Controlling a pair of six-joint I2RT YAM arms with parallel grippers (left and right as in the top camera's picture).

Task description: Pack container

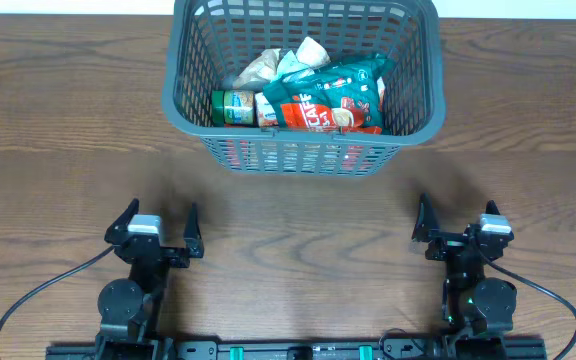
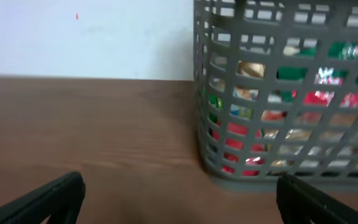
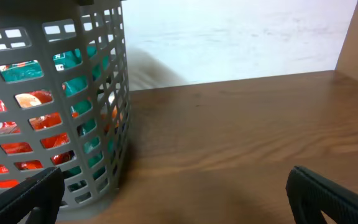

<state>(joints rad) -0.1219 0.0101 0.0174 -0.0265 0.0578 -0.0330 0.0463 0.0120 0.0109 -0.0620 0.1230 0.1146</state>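
Note:
The container, a large grey lattice basket, stands at the back middle of the table. Inside lie a red and green snack packet, a small green-labelled jar and pale packets. My left gripper is open and empty near the front left, well short of the basket. My right gripper is open and empty near the front right. The basket shows in the left wrist view ahead to the right of the open fingers, and in the right wrist view ahead to the left of the open fingers.
The wooden table runs under both arms. Black cables trail from the grippers' wrists to the front edge. A white wall lies behind the table.

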